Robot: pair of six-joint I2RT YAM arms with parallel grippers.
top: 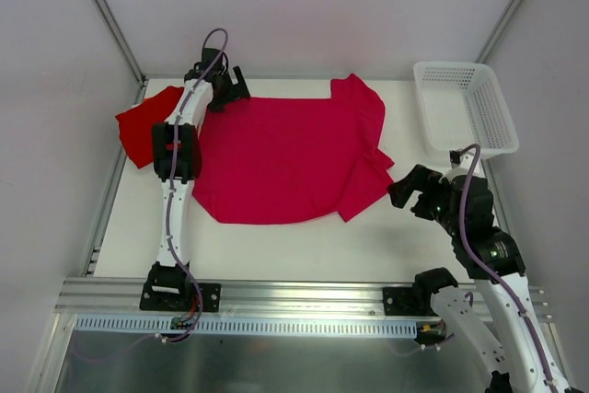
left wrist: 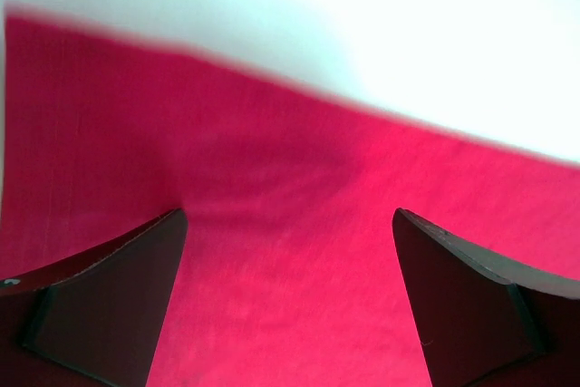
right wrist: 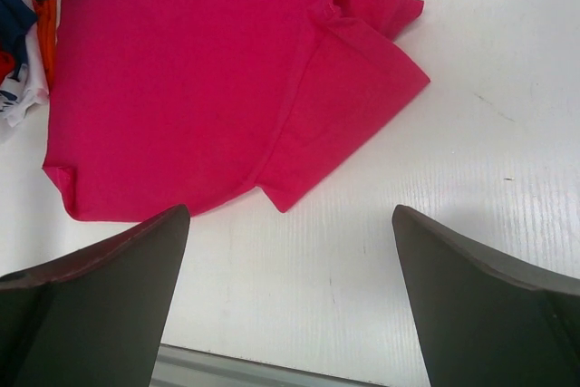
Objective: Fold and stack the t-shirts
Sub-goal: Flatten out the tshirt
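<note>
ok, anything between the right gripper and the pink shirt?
Nothing visible. Only bare table lies between the open right gripper and the pink shirt, at its folded sleeve. The basket sits farther back on the right, out of the path.

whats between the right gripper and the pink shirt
Just bare white table, shown in the right wrist view between the open right gripper and the pink shirt.

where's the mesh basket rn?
Top view: the basket sits at the far right corner of the table, beyond the right tool, right of the magenta t-shirt.
</note>
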